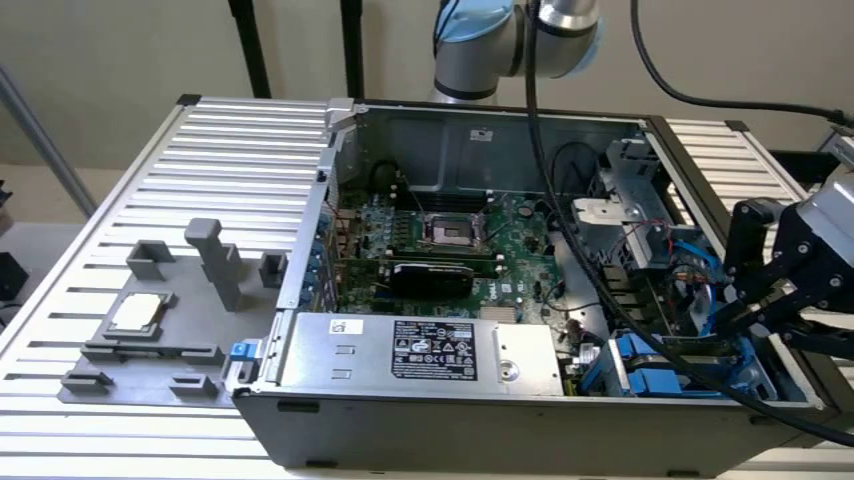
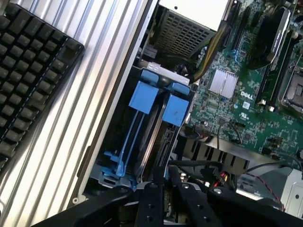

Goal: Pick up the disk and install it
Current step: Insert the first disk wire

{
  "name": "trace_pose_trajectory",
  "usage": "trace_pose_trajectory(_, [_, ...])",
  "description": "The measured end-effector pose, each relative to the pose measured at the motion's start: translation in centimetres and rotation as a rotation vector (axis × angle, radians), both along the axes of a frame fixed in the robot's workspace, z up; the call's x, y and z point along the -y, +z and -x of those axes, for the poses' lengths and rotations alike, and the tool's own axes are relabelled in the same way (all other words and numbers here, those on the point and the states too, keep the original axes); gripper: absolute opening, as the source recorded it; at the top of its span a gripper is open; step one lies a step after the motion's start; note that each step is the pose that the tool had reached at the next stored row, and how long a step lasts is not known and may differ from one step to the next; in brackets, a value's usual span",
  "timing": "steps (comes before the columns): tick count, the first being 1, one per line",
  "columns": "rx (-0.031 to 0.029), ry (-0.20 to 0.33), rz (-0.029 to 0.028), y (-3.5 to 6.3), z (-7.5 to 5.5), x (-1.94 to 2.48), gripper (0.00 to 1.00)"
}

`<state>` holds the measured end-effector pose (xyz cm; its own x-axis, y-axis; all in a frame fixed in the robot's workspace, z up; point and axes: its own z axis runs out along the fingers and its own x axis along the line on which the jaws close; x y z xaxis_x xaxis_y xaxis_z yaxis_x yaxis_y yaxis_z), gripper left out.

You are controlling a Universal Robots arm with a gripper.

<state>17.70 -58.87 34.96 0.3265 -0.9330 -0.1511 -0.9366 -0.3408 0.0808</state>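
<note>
Fingers narrow, pinching the disk at its near end. It stands on edge in the bay, running straight ahead.

A plain cream wall runs across the back of the exterior view from ten to two o'clock, evenly lit, with two black upright poles before it at eleven o'clock. A ribbed silver metal counter spans the middle. A slanting grey pole and pale floor lie at nine o'clock.
</note>
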Motion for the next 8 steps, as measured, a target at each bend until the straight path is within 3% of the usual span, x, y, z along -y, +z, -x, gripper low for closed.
trace_pose_trajectory(4, [0.0001, -0.003, 0.0, 0.0, 1.5, -0.03, 0.16])
trace_pose_trajectory(8, [-0.0001, -0.033, 0.0001, 0.0, 1.7, -0.03, 0.16])
